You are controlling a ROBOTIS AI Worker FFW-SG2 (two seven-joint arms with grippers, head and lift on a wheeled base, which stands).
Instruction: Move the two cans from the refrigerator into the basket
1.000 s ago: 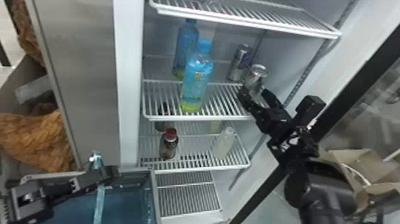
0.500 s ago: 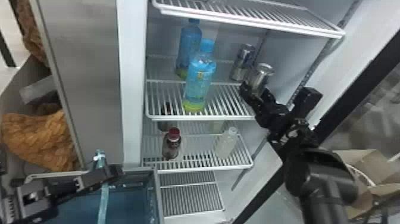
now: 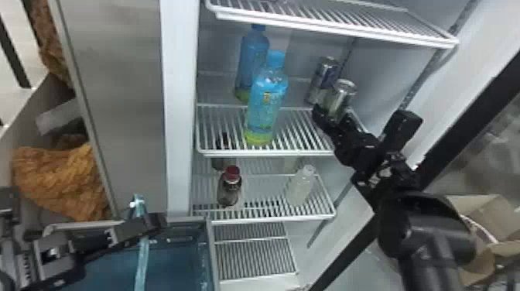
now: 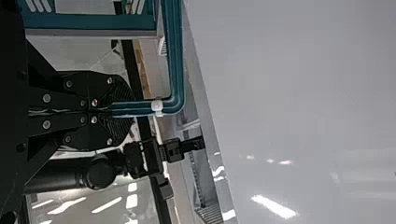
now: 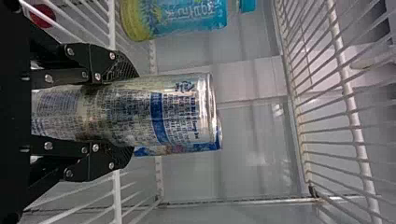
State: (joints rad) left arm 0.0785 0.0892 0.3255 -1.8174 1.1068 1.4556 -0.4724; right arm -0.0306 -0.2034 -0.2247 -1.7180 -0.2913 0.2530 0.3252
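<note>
- The near can stands upright at the right of the refrigerator's middle shelf, between the two fingers of the right tool; the right arm is plainly the nearer.
- That tool comes in from the near right, its fingers flanking the can's sides across its long axis. It appears to be holding the can; whether the base has left the shelf cannot be told.
- The far can stands just behind and a little left, upright, close enough that a sideways pull might knock it.
- The right wrist view gives the finger contact on both sides; the head view gives the route: the basket lies left, near and lower, past the large blue bottle.
- The left wrist view shows the left tool clamped on the basket's handle.
- Next, probably, a lift and draw toward the near side before swinging left.
</note>
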